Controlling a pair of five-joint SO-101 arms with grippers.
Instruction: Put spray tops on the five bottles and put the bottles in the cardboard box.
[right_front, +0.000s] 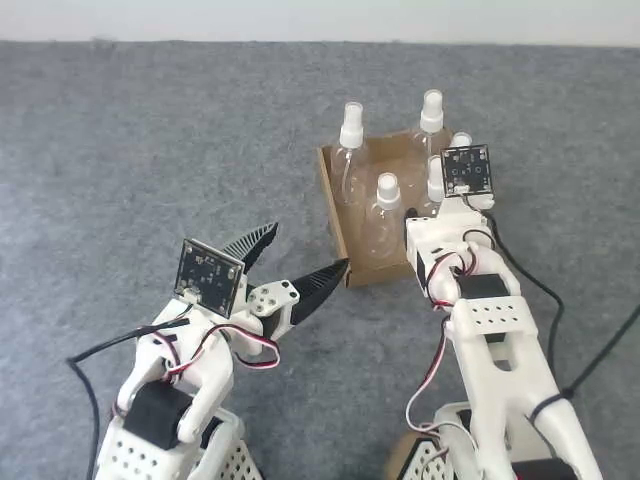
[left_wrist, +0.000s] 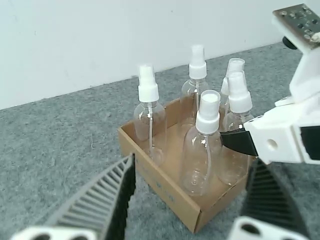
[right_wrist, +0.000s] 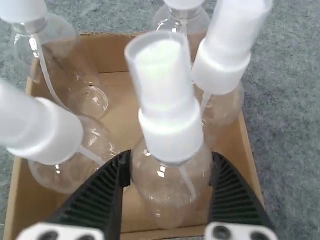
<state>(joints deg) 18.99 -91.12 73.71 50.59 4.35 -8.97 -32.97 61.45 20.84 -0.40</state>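
The cardboard box (right_front: 332, 205) (left_wrist: 167, 189) (right_wrist: 120, 102) stands mid-table with clear bottles upright in it, each capped by a white spray top. My right gripper (right_front: 440, 200) (right_wrist: 170, 156) hangs over the box's near right corner, part open around the bottle (right_wrist: 167, 187) (left_wrist: 235, 145) there, its jaws at both sides of the body. That bottle's spray top (right_wrist: 165, 95) rises between them. Other bottles (right_front: 352, 150) (left_wrist: 150, 125) stand at the back and left. My left gripper (right_front: 308, 248) (left_wrist: 195, 162) stands open just left of the box's near corner, holding nothing.
Grey carpet (right_front: 150, 130) covers the table, with free room left of the box and behind it. A white wall (left_wrist: 100, 35) borders the far edge. Cables (right_front: 545, 300) trail beside the right arm.
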